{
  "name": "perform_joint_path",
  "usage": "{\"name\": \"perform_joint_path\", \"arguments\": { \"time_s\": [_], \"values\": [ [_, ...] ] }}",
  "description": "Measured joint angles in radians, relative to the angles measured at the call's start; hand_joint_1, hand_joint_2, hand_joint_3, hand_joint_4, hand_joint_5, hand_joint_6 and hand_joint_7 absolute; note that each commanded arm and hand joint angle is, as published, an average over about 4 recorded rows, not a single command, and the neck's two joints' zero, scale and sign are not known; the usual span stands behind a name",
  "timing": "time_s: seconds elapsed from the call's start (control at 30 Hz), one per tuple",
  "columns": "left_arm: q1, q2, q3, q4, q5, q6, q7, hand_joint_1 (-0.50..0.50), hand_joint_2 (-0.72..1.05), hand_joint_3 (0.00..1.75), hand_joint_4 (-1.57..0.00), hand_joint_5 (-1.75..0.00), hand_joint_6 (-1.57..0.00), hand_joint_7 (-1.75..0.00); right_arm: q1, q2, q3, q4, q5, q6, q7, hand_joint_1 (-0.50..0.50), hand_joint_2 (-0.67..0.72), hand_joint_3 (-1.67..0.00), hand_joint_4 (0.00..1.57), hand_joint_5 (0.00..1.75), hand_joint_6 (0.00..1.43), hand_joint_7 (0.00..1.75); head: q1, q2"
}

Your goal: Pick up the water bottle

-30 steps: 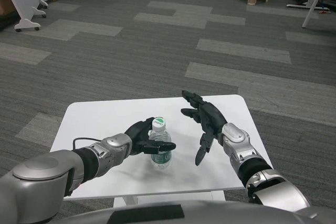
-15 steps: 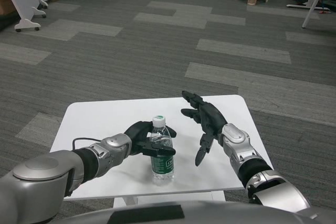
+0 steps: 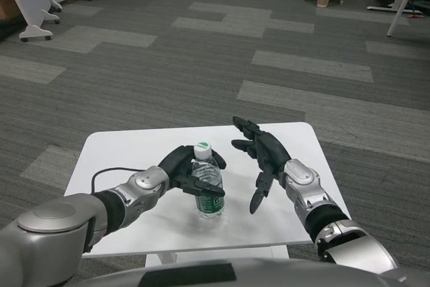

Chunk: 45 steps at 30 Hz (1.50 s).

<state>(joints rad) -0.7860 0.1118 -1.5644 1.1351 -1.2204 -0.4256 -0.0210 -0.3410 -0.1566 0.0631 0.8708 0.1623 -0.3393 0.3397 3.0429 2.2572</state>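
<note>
head view: left hand (image 3: 183,171) grips clear green-labelled water bottle (image 3: 207,183); right hand (image 3: 263,154) spread, empty.

I can't read any words here. The water bottle (image 3: 207,187) has a green label around its lower part, but any print on it is too small and blurry to make out. Its cap is white with a green top and shows no letters I can read. No words or numbers show anywhere else either.
</note>
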Motion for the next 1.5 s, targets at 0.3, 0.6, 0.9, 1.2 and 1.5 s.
{"name": "perform_joint_path", "arguments": {
  "time_s": [0.3, 0.6, 0.9, 1.2, 1.5],
  "values": [
    [0.017, 0.015, 0.121, 0.006, 0.076, -0.016, 0.009, 0.50, 0.69, 0.04, -1.46, -1.75, -1.30, -1.52, 0.001, 0.000, 0.000, -0.001, 0.000, 0.000, 0.000, -0.21, 0.72, -0.08, 0.00, 0.58, 0.00, 0.00, 0.004, 0.007],
    [0.036, 0.056, 0.299, 0.015, 0.208, -0.023, 0.008, 0.50, 0.63, 0.09, -1.42, -1.75, -1.24, -1.26, 0.002, 0.001, -0.001, -0.002, 0.000, -0.001, 0.000, -0.21, 0.72, -0.08, 0.00, 0.58, 0.00, 0.00, 0.010, 0.013],
    [0.051, 0.131, 0.622, 0.019, 0.514, -0.011, -0.007, 0.50, 0.60, 0.09, -1.46, -1.75, -1.26, -1.19, 0.007, 0.000, -0.004, -0.004, 0.000, -0.001, 0.000, -0.21, 0.72, -0.08, 0.00, 0.58, 0.00, 0.00, 0.025, 0.020],
    [0.086, 0.219, 0.992, -0.066, 0.853, 0.060, -0.070, 0.50, 0.60, 0.07, -1.50, -1.75, -1.26, -1.19, 0.025, -0.001, -0.009, -0.009, 0.000, -0.001, -0.001, -0.21, 0.72, -0.08, 0.00, 0.58, 0.00, 0.00, 0.090, 0.036],
    [0.101, 0.247, 1.039, -0.112, 0.881, 0.090, -0.082, 0.50, 0.67, 0.09, -1.50, -1.75, -1.26, -1.19, 0.025, -0.004, -0.016, -0.012, 0.000, -0.001, -0.001, -0.21, 0.72, -0.08, 0.00, 0.53, 0.00, 0.00, 0.149, 0.054]
  ]
}}
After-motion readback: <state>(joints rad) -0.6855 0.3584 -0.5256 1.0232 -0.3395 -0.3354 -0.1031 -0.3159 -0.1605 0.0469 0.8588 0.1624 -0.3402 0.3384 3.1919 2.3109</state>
